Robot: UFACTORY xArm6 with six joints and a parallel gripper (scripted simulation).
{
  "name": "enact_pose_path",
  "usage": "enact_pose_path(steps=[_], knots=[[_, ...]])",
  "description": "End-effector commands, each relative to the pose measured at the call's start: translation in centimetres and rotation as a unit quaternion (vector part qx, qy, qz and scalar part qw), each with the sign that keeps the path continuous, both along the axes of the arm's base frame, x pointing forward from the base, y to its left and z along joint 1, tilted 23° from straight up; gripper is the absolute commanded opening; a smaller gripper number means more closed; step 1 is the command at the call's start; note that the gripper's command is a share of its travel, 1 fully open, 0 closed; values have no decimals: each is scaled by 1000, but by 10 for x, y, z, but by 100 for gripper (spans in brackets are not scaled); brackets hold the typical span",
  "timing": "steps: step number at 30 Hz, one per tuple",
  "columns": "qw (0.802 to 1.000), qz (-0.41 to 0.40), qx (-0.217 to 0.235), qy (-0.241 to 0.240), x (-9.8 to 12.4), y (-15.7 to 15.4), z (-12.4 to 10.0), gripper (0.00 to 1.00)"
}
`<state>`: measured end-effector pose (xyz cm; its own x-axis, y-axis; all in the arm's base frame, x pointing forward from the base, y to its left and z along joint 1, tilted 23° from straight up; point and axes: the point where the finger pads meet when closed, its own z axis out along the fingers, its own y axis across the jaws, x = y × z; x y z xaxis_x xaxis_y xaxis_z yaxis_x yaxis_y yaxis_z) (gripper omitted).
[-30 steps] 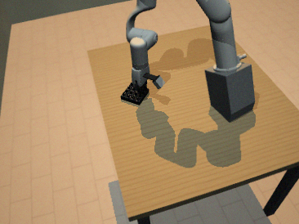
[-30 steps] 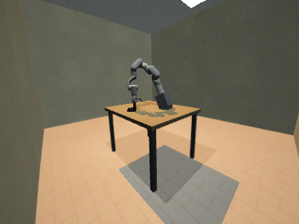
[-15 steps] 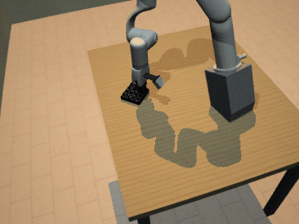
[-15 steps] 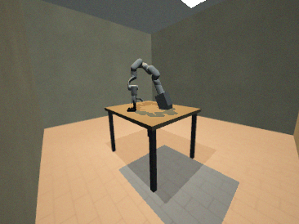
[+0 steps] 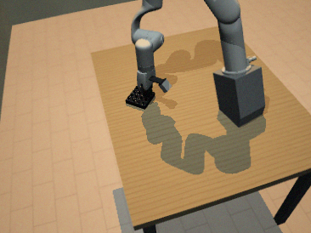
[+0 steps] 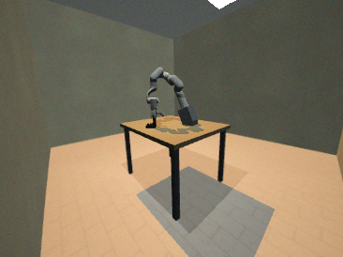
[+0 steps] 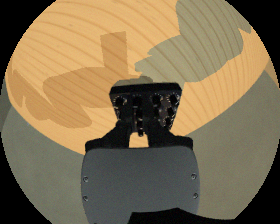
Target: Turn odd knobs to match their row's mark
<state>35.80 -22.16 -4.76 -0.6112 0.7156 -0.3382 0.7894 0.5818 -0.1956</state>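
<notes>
The knob box (image 5: 136,101) (image 7: 168,95) is a small black box with rows of dark knobs, standing on the wooden table (image 5: 200,187) near its left edge. It shows only as a dark speck in the exterior view (image 6: 150,125). My gripper (image 5: 144,92) (image 7: 137,102) points straight down onto the box. Its two dark fingers stand narrow around one knob in the middle of the row nearest the wrist camera. They look closed on that knob. The knob's name and white line are too small to read. The fingers hide part of the box.
The arm's grey base block (image 5: 240,95) stands on the right half of the table. The table's left edge (image 5: 106,110) runs close beside the knob box. The arm's shadow lies across the middle of the table.
</notes>
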Motion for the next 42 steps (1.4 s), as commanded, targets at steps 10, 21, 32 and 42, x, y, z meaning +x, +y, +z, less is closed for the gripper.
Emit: enact_pose_path(steps=[10,21,32,42], knots=[[1000,0,0,-1,1,0,1,8],[1000,5,-1,1,1,0,1,8],[999,35,-3,13,1,0,1,8],[996,81,-5,33,1,0,1,8]])
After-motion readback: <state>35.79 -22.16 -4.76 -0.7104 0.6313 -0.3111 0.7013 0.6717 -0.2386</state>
